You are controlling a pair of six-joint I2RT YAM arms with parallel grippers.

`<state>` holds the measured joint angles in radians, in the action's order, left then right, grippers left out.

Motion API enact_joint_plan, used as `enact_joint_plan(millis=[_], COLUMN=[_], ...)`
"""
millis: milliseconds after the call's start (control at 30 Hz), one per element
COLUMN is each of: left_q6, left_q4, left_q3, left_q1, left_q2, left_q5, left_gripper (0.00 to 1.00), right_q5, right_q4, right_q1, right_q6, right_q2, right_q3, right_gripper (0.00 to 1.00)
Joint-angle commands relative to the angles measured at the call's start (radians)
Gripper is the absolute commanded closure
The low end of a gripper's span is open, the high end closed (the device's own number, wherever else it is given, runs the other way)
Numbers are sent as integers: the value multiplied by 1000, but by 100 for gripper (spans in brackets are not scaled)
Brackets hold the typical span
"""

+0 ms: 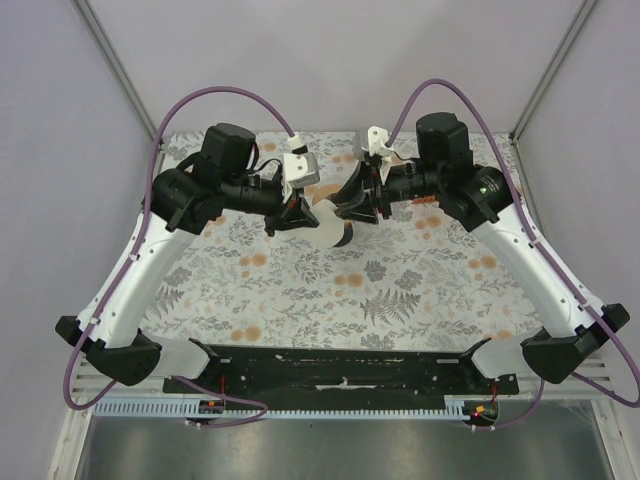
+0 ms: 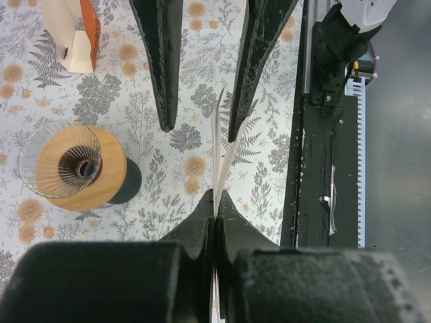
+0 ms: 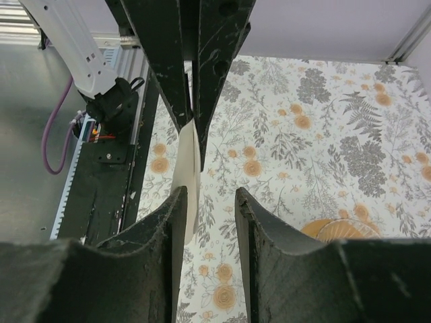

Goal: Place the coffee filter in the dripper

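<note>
The coffee filter (image 2: pixel 223 155) is a thin white paper, seen edge-on in the left wrist view and hanging in the air. My left gripper (image 2: pixel 215 196) is shut on its edge. My right gripper (image 3: pixel 210 196) is open, and the filter (image 3: pixel 188 168) lies between its jaws, close against one finger. In the top view both grippers meet mid-table, left (image 1: pixel 303 215) and right (image 1: pixel 352 208), with the filter (image 1: pixel 325 230) between them. The dripper (image 2: pixel 75 168), orange-brown with a dark centre hole, stands on the floral cloth below and to the side; a bit of it shows in the right wrist view (image 3: pixel 337 230).
An orange-and-white box (image 2: pixel 71 33) stands on the cloth beyond the dripper. The black base rail (image 1: pixel 340 368) runs along the table's near edge. Grey walls close in the back and sides.
</note>
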<state>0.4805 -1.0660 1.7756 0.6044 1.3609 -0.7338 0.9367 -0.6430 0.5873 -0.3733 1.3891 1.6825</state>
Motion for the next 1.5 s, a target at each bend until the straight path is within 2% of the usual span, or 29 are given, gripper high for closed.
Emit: enact_joint_plan(millis=[0,200,533,767,933,1033,1133,1200,1333,1467], left_q6=[40,43,-5,-34,-86,-121,-152,-166,-186,-223], left_q4=[1,1,57,103,199,241,261,271,288,296], left_q3=[50,50,48,-24,-122,-165,-197,-223,-249,-239], left_q1=[8,9,9,5,-18,-61,-103,-124,-130,-156], left_q2=[-2,4,32,37,43,63,87,101,125,141], left_q5=[4,1,11,142,229,264,255,229,221,247], left_gripper=[98,98,98,98,87,87,85,79,74,58], right_q5=[50,85,91,36,-18,-21,-58,-78,-105,-121], right_q4=[-32,-15,160,196,276,353,376,388,387,396], right_q1=[6,6,8,6,6,8,8,6,3,-20], right_q6=[-42,-41,126,226,370,480,536,563,612,646], right_q2=[-1,-1,33,85,168,198,220,235,271,278], right_q3=[-27,-46,-121,-144,-159,-190,-214,-228,-227,-234], right_gripper=[59,59,78,100,100,100,100,100,100,100])
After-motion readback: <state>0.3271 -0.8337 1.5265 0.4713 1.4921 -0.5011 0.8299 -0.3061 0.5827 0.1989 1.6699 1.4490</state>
